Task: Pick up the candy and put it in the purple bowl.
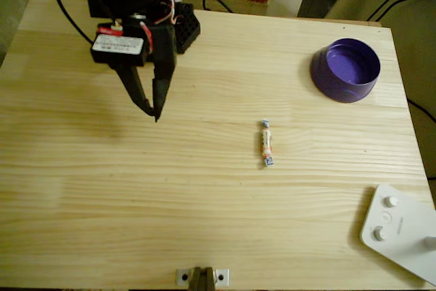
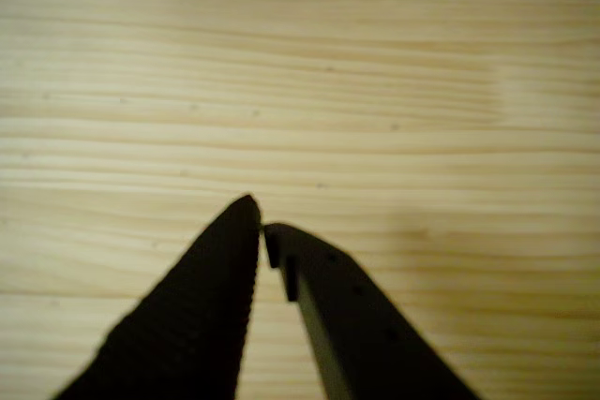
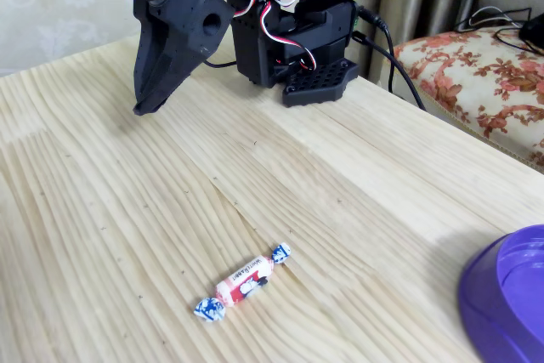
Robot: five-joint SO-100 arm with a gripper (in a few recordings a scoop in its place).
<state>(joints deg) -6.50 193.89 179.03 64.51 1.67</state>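
Note:
The candy [image 1: 266, 143] lies flat near the middle of the wooden table, a small white stick with orange-red print and bluish twisted ends; the fixed view has the candy [image 3: 242, 282] in the foreground. The purple bowl [image 1: 346, 69] stands upright at the far right; in the fixed view the bowl [image 3: 506, 299] is cut by the lower right corner. My black gripper [image 1: 152, 110] hangs above the table's left part, well to the left of the candy, with its jaws shut and nothing between them. The wrist view has the gripper [image 2: 260, 217] over bare wood.
A white device [image 1: 402, 230] with round buttons lies at the table's near right corner. The arm's black base [image 1: 178, 26] sits at the far edge with cables trailing behind. A small metal bracket [image 1: 201, 277] is fixed at the near edge. Bare wood [image 1: 204, 189] surrounds the candy.

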